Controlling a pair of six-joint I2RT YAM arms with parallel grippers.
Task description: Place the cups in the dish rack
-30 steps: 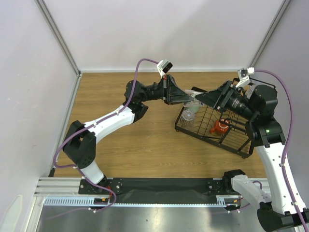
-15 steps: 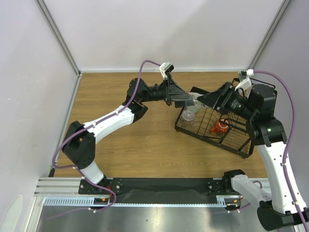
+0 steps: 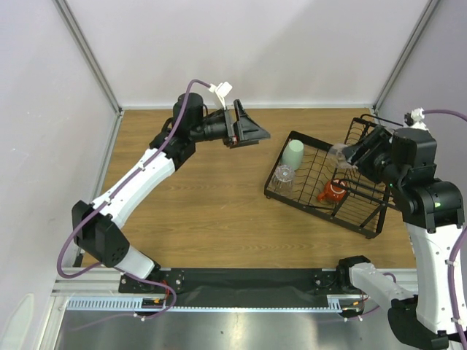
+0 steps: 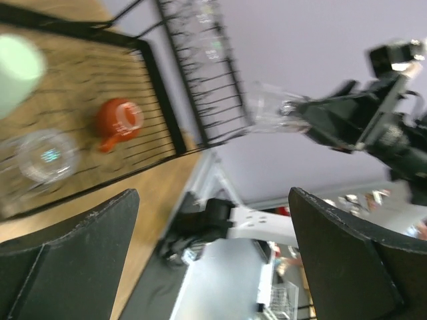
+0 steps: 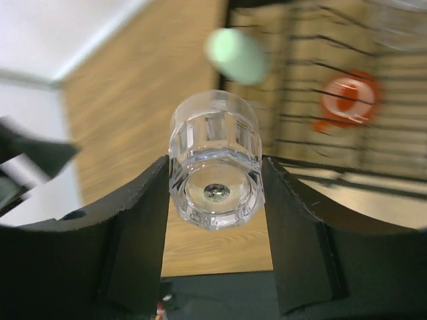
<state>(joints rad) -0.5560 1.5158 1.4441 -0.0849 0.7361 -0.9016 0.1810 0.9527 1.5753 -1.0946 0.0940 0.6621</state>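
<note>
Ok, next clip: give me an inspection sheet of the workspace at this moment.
Surface: wooden table, dish rack standing on its right side.
Job's things: mint cup, clear tumbler and orange mug inside the rack; a second tumbler is held.
Clutter: nothing seen.
Tools: left tool open and empty; right tool shut on the second tumbler.
Cables: purple cables run along both arms.
Surroundings: pale walls, metal corner posts.

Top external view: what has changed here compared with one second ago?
Both arms left their meeting point over the dish rack. The left gripper drew back to the left, fingers open and empty. The right gripper drew back to the right, shut on a clear tumbler. The mint cup, the other tumbler and the orange mug stayed in the rack.
</note>
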